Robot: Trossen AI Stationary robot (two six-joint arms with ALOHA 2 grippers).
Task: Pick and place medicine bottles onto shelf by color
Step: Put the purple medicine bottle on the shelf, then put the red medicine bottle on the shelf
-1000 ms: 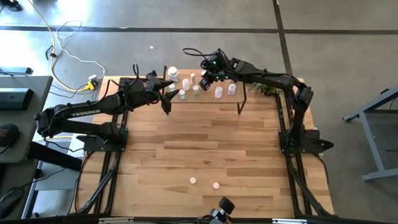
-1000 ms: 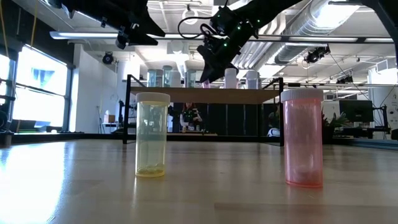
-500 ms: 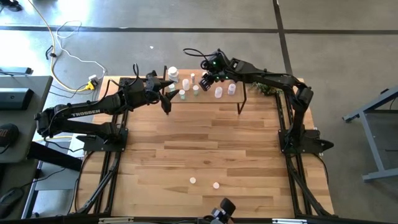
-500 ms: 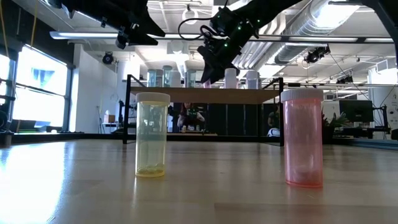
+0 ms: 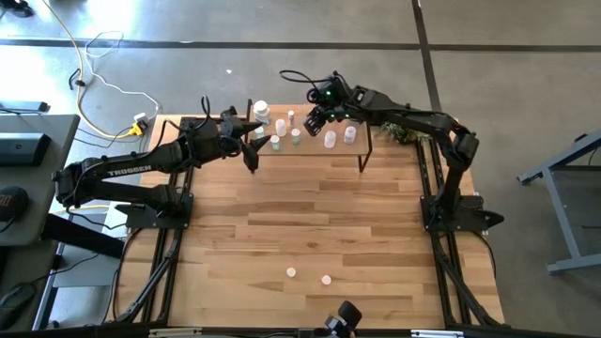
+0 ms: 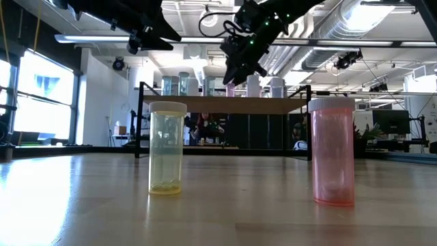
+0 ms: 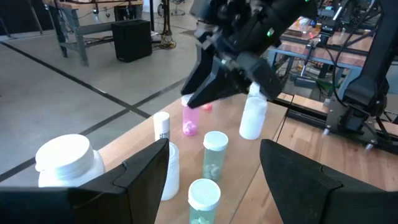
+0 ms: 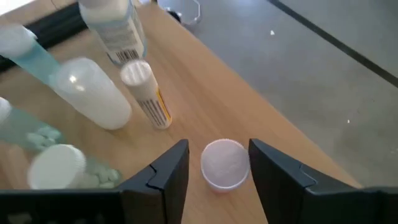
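The shelf (image 5: pixel 319 152) stands at the table's far edge and carries several medicine bottles, white, green and pink. My right gripper (image 8: pixel 221 171) is open just above a small pink bottle with a white cap (image 8: pixel 224 163). That bottle stands upright on the shelf, one finger on either side of it with a gap to each. In the low view the bottle (image 6: pixel 231 89) shows below the gripper (image 6: pixel 235 68). My left gripper (image 7: pixel 214 180) is open and empty at the shelf's left end, facing two green bottles (image 7: pixel 214 152).
A yellow bottle (image 6: pixel 167 148) and a pink bottle (image 6: pixel 333 152) stand upright on the table near its front edge, with bare wood between them and the shelf. A wide white jar (image 7: pixel 65 158) stands at the shelf's left end. A green plant sprig (image 5: pixel 404 134) lies right of the shelf.
My right gripper has opened wider over the shelf. The small pink bottle stays upright on the shelf and now shows below the fingers in the low view.
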